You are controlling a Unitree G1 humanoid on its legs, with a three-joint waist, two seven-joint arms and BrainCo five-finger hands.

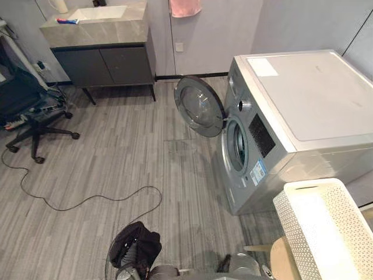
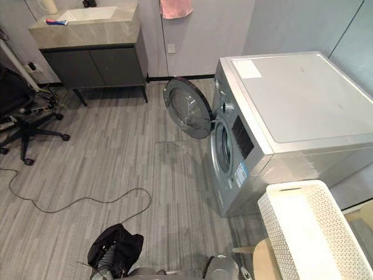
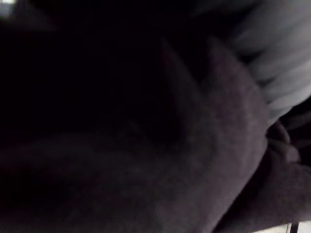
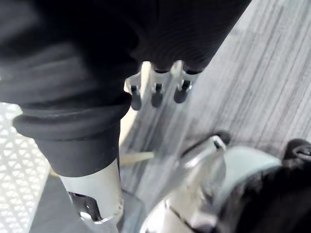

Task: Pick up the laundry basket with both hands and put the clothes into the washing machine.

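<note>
Nearest to me, my left hand sits low at the near edge of the scene, left of centre. I cannot tell whether it is open or closed, or whether it has hold of anything.

My right hand hangs over the grey plank floor with its fingers straight and relaxed, holding nothing.

The white perforated laundry basket stands at the near right on a pale wooden stand. In the right wrist view its lattice wall shows close beside my right hand, and I see no contact between them. The basket lies well to the right of my left hand.

Just beyond the basket is the silver washing machine, a front loader facing left. Its round door is swung wide open towards the far left, leaving the drum opening exposed.

Across the floor on the left stands a black office chair.

Against the far wall is a dark vanity cabinet with a stone top and a white basin. To its right a pink towel hangs on the wall.
</note>
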